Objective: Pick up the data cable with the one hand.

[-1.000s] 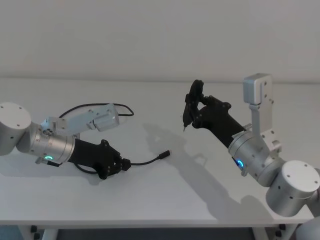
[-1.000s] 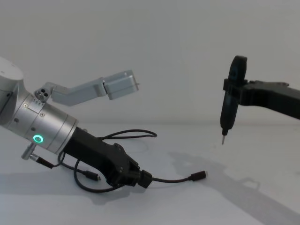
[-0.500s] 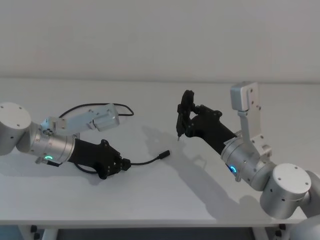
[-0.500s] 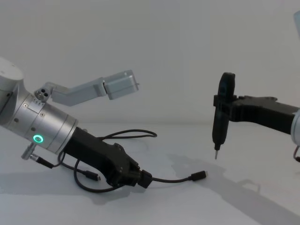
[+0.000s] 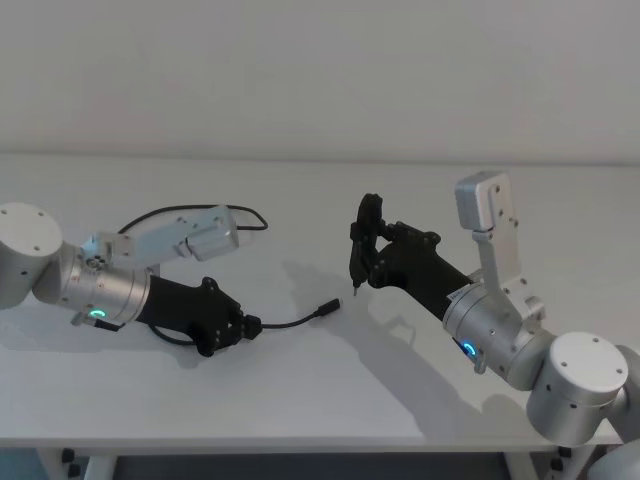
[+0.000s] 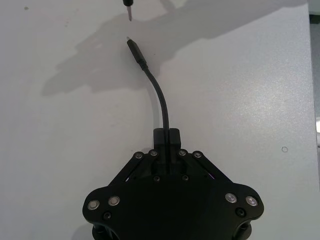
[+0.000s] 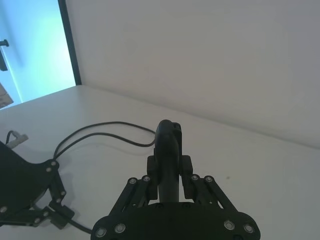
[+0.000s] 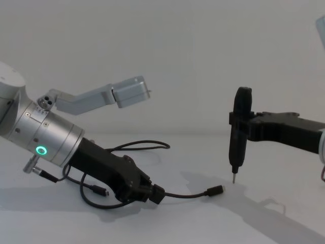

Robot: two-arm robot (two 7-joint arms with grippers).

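Left pincer (image 5: 248,325) has the data cable (image 5: 295,321) pinched tight, low down by the tabletop (image 5: 330,390).
From your pincer's jaws a short stretch of cable sticks out to a free plug (image 8: 216,190), and the rest loops back behind the silver arm (image 5: 95,290). Your right pincer (image 5: 373,248) is clamped on a slim black tool (image 8: 239,127), held upright, metal tip pointing down right near that plug.

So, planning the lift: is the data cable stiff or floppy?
Probably floppy: the data cable lies in loose curls behind the left pincer, so those likely dangle. The short stretch past it arcs gently to the plug, so may sag little. The right pincer's slim tool hovers near that plug.
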